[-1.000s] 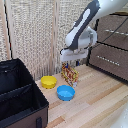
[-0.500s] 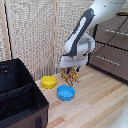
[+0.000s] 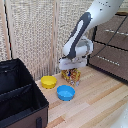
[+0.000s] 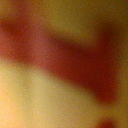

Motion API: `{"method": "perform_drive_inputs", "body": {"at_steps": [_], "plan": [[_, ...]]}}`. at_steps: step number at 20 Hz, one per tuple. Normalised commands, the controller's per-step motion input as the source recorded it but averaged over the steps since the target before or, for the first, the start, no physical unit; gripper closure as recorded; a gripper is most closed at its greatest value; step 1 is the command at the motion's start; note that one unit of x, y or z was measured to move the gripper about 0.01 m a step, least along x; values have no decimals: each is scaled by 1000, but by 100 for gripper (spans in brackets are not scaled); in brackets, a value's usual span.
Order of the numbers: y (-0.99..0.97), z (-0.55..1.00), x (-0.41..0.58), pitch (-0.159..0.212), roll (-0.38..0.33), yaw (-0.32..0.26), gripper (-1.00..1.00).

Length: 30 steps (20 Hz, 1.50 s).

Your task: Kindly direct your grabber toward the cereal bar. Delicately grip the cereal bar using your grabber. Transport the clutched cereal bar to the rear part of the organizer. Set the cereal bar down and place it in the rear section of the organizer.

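In the exterior view the gripper (image 3: 73,71) sits low over the cereal bar (image 3: 71,75) on the worktop (image 3: 100,102), between the yellow bowl (image 3: 49,82) and the drawer unit (image 3: 112,47); whether its jaws are closed I cannot tell. This looks like the grasp step; next would be a lift toward the organizer (image 3: 20,97), whose visible sections look empty, as do both bowls, including the blue bowl (image 3: 65,92). The wrist view is a red-yellow blur, probably the packet up close.

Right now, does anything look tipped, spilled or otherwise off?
Nothing spilled or damaged. The cereal bar stands on edge under the grabber, not lying flat. The wrist view is only a red-yellow blur, too close to read. Both bowls sit upright; the organizer looks intact.
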Motion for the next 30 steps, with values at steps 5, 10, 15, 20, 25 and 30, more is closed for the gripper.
{"method": "perform_drive_inputs", "body": {"at_steps": [5, 10, 15, 20, 25, 30], "plan": [[-18, 629, 58, 15, -56, -163, 100], [0, 976, 115, 55, -65, -205, 100], [37, 996, 217, 60, -41, -199, 100], [211, 914, 141, 27, -2, -189, 100], [540, 749, 18, 13, 15, -101, 100], [684, 807, 0, -2, 3, -79, 100]]}}
